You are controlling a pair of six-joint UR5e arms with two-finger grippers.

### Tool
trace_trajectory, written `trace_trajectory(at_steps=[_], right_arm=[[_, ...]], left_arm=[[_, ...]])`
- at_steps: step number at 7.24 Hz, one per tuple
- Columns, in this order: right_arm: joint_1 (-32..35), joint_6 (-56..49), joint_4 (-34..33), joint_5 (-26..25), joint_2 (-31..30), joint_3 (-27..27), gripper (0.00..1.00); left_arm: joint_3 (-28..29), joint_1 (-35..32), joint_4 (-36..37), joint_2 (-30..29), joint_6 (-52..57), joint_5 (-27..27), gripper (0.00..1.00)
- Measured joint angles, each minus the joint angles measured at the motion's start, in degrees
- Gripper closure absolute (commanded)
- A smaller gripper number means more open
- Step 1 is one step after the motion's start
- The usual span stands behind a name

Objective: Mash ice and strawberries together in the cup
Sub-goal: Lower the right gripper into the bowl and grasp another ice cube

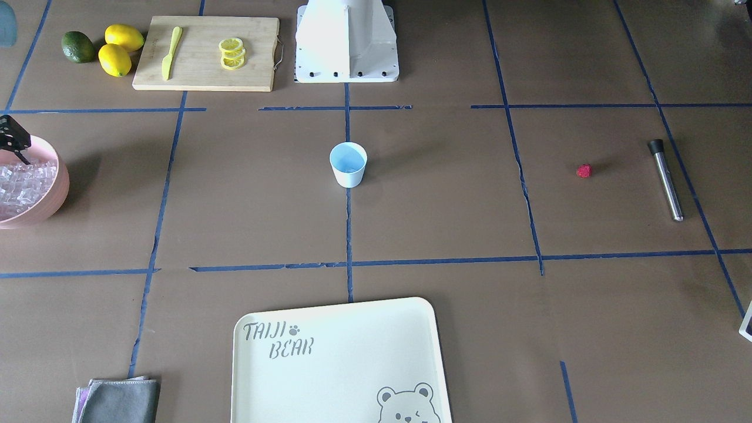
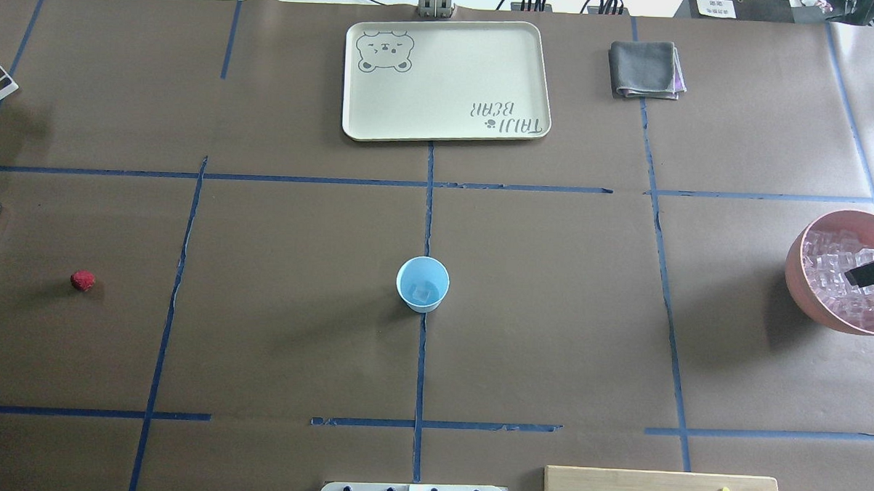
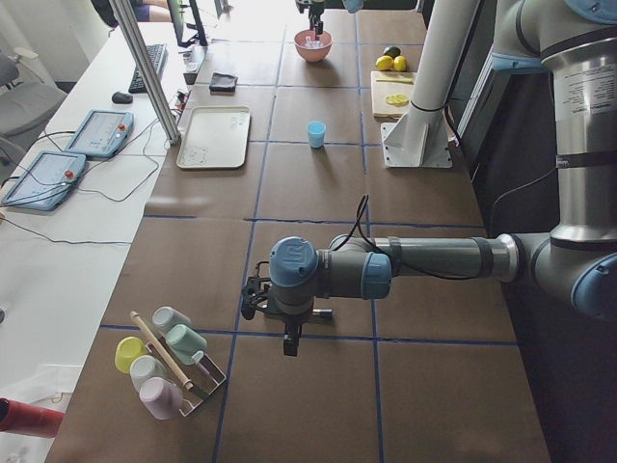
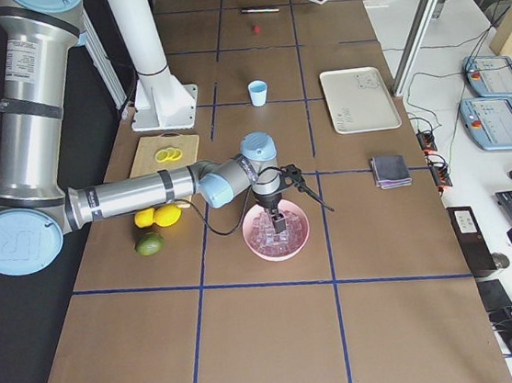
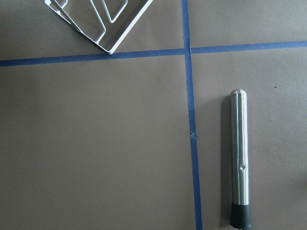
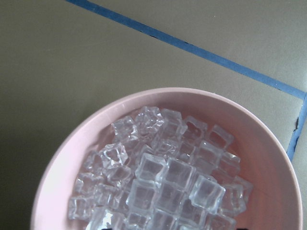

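The light-blue cup [image 2: 422,283] stands upright at the table's centre, with what looks like a clear cube inside. The ice [image 6: 163,182] is piled in a pink bowl [image 2: 800,269] at the robot's far right. My right gripper [image 4: 278,222] hangs over that pile, its dark tip [image 2: 871,270] low among the cubes; its jaws are wide open, though I cannot tell whether they are moving. One small red raspberry [image 2: 82,281] lies on the table at the far left. My left gripper [image 3: 289,340] hovers above the table there, and its state cannot be told. Below it, the left wrist view shows a steel muddler [image 5: 238,158].
A cream tray [image 2: 444,133] and a folded grey cloth [image 2: 645,68] lie at the far edge. A wooden cutting board [image 1: 252,56] with lemon slices [image 1: 232,53] and a yellow knife, plus lemons and an avocado, sit near the robot's base. A white wire cup rack [image 3: 169,362] stands at the left end.
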Motion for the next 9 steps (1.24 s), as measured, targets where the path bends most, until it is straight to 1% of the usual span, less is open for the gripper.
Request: trace_trajectory(at_steps=[1,4,5,7,9], right_arm=[[0.00,-0.31,-0.09,-0.69,-0.08,-0.96,0.20],[-0.23,-0.11,-0.30,-1.00,0.09,-3.48,0.24],[-0.27,0.02,-0.21,-0.86,0.03,-3.82,0.26],[-0.33,0.19,-0.18,-0.22,-0.03,-3.83,0.33],[-0.35,0.32,-0.12,0.46,-0.04,-3.70,0.36]], left_arm=[[-0.01,0.00,0.00,0.00,0.00,-0.02,0.00],[-0.01,0.00,0.00,0.00,0.00,-0.06,0.00],[-0.01,0.00,0.00,0.00,0.00,-0.03,0.00],[0.00,0.00,0.00,0.06,0.00,-0.02,0.00],[0.06,0.02,0.02,0.12,0.00,-0.02,0.00]])
